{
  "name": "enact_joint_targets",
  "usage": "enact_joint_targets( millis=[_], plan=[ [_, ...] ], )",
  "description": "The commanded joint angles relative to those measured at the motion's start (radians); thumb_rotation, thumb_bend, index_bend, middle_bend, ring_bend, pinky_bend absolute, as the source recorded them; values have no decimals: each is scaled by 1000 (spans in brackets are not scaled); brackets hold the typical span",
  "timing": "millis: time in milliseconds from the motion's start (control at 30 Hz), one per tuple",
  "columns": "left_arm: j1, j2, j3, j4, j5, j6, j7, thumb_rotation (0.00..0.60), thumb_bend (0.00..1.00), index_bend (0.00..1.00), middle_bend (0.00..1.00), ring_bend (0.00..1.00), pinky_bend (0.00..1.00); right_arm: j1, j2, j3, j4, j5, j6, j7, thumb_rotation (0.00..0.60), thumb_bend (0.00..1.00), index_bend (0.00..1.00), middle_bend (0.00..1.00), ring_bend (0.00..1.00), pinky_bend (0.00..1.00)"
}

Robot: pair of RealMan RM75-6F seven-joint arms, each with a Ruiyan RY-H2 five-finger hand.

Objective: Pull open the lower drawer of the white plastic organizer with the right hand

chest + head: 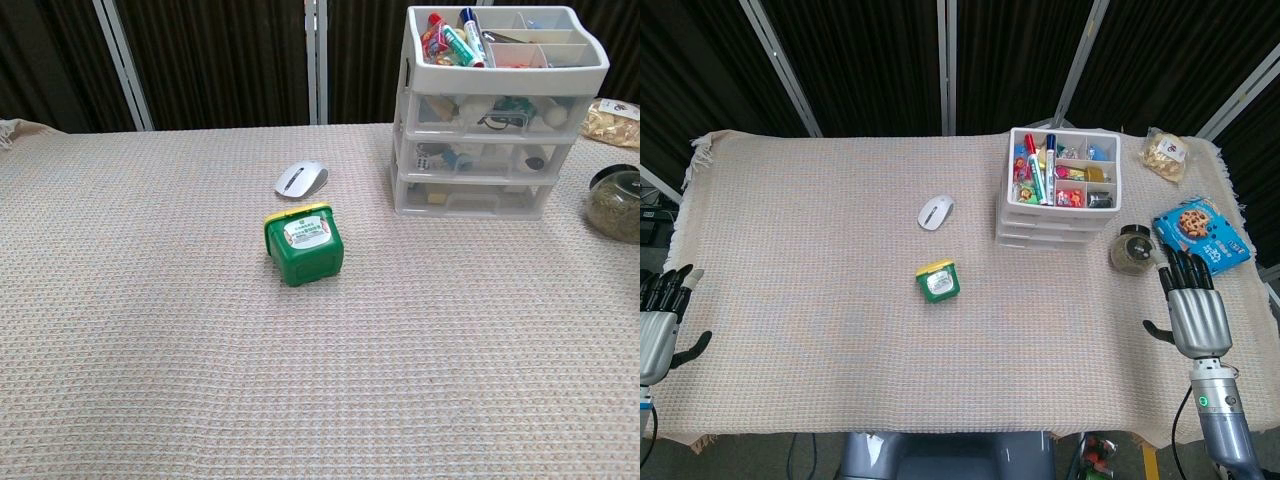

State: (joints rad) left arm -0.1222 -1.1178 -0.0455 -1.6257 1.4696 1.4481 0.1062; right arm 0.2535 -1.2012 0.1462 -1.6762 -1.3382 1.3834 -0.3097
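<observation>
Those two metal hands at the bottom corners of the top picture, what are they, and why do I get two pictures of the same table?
They belong to a robot with two arms, steered by a person. The head view looks down from above; the chest view looks across the table from lower down and shows no hands. The left hand and right hand are both held above the woven cloth with fingers apart, holding nothing. On the cloth stand a white plastic organizer with three shut drawers and an open top tray of markers, a white computer mouse, a green tub with a yellow lid, a dark-lidded jar, a blue cookie packet and a bag of snacks. The lower drawer is what the right hand should pull.
</observation>
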Motion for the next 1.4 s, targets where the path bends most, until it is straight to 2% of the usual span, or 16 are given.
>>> enact_joint_targets(
  millis=[33, 933, 1200, 1233, 1300, 1333, 1367, 1400],
  plan=[
    [0, 0, 0, 0, 0, 0, 0, 600, 321, 56, 0, 0, 0, 0, 1, 0, -1, 3, -2, 1, 600, 5, 0, 0, 0, 0],
    [-2, 0, -2, -5, -6, -4, 4, 600, 321, 58, 0, 0, 0, 3, 13, 6, -28, 40, -33, 24, 600, 5, 0, 0, 0, 0],
    [-2, 0, -1, -1, -3, -3, -1, 600, 322, 58, 0, 0, 0, 10, 18, 39, -59, 22, -7, 81, 600, 13, 2, 20, 10, 26],
    [-2, 0, -1, -1, -4, -3, 0, 600, 322, 58, 0, 0, 0, 12, 18, 51, -73, 23, -1, 98, 600, 16, 13, 84, 70, 98],
    [-2, 0, -2, -1, -4, -3, 0, 600, 322, 58, 0, 0, 0, 15, 22, 62, -98, 35, -5, 122, 600, 21, 39, 287, 291, 300],
    [-2, 0, -2, -1, -5, -3, 2, 600, 322, 58, 0, 0, 0, 18, 29, 73, -134, 56, -20, 155, 600, 27, 52, 420, 447, 409],
    [-2, 0, -2, -2, -5, -3, 2, 600, 322, 58, 0, 0, 0, 20, 38, 81, -168, 82, -40, 183, 600, 44, 56, 528, 564, 485],
    [-2, 0, -2, -2, -6, -3, 3, 600, 322, 58, 0, 0, 0, 24, 52, 91, -216, 126, -74, 219, 600, 64, 57, 583, 618, 521]
  ],
)
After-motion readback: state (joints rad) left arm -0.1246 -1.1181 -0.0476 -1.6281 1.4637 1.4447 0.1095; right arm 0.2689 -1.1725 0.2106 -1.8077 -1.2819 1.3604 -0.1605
